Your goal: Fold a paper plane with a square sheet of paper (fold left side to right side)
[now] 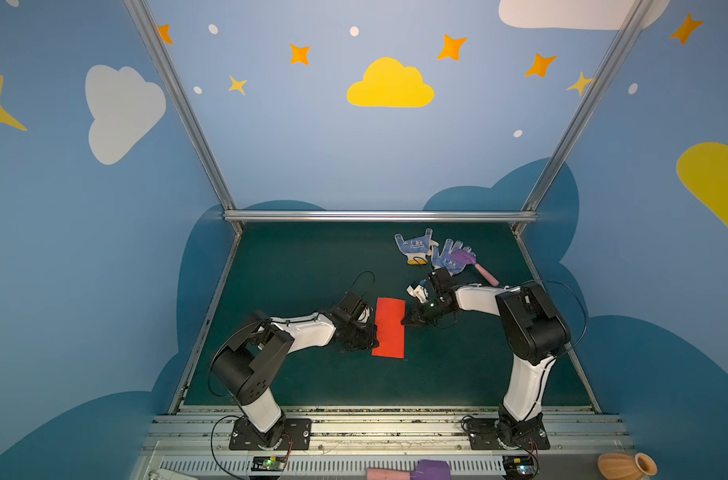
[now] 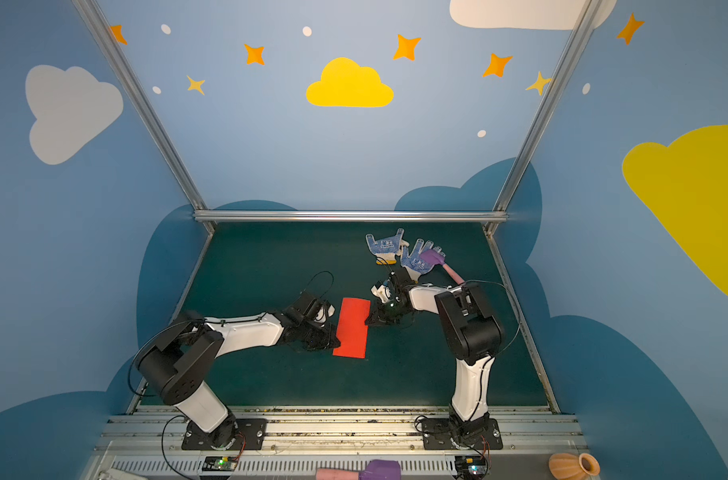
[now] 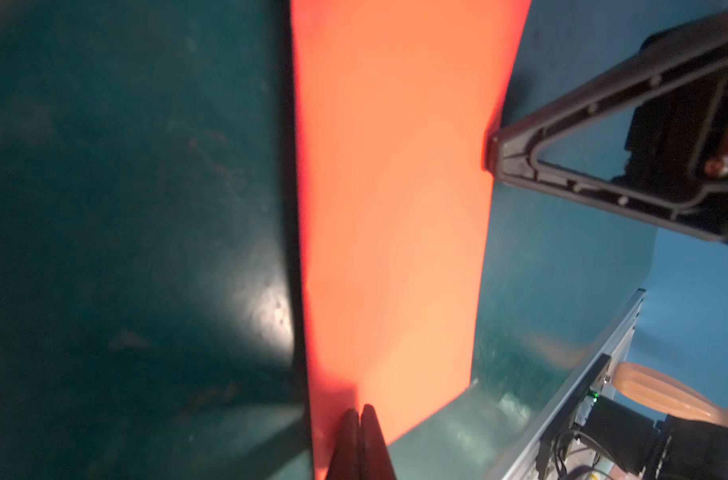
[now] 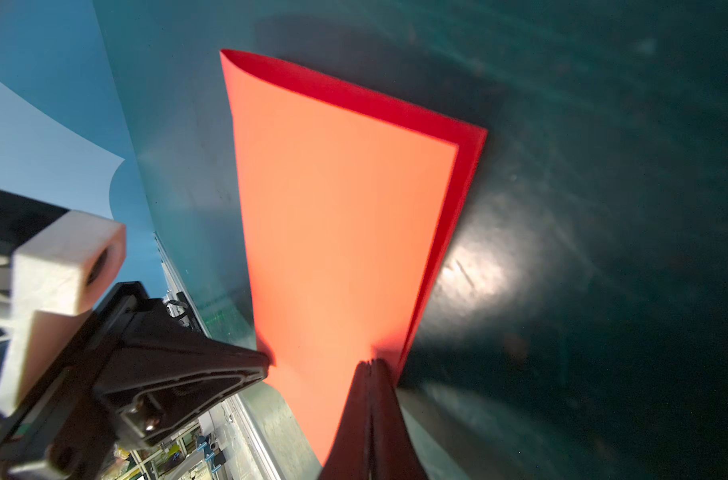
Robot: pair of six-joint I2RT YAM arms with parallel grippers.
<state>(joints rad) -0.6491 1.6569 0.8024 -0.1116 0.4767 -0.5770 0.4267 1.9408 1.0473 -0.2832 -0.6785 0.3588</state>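
Left hand (image 1: 375, 343) is closed, tip down on the paper (image 1: 389, 328) at its left long edge, toward the near end. Left wrist view confirms: the two fingertips (image 3: 360, 411) meet and sit on the red surface just inside that edge.

Right hand (image 1: 404, 321) is closed too, tip touching the paper's right long edge, roughly mid-length. Right wrist view shows its fingertips (image 4: 370, 365) pressed together on the sheet by that edge. Can't tell whether either hand pinches a layer or only presses down.

Paper lies mid-bench (image 1: 291, 270) between the two hands. It's a narrow red rectangle, long side running front to back in both top views (image 2: 352, 328). It's doubled over: right wrist view (image 4: 341, 208) shows an upper layer over a lower one. The lower one shows as a darker strip along the right hand's side and across the far end. Fold is on the left hand's side, rounded at the far corner, not pressed flat.

Gloves (image 1: 414, 246) and spatula (image 1: 476, 264) are at the back right of the bench, well apart from the paper. Spatula head rests on one glove.
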